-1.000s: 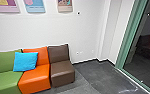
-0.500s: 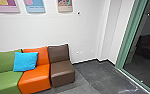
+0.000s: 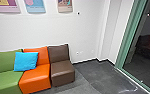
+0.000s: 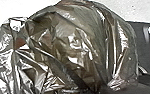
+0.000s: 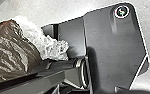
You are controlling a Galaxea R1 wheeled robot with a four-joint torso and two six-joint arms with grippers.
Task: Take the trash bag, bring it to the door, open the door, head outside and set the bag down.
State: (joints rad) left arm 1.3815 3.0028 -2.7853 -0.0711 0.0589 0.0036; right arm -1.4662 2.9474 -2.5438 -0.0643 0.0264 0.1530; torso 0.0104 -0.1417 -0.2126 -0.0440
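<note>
One white wall (image 3: 51, 30) stands near a green-framed glass panel (image 3: 143, 60); along it sit green, orange and brown seats (image 3: 35, 76). Shiny and dark, the trash bag (image 4: 73, 47) bulges near the robot's plate in both wrist views. How far open either gripper is, or whether it holds anything, I cannot tell.

In the head view you have a row of padded seats along the white wall (image 3: 48, 30): a green seat (image 3: 6, 81), then an orange seat (image 3: 36, 78), then a brown seat (image 3: 62, 73), with a sliver of blue at the row's outer end. You can see a bright blue cushion (image 3: 25, 61) leaning where the green and orange backs meet. Above them you have three colourful posters (image 3: 36, 7), and beyond the brown seat, dark grey floor (image 3: 98, 73).
</note>
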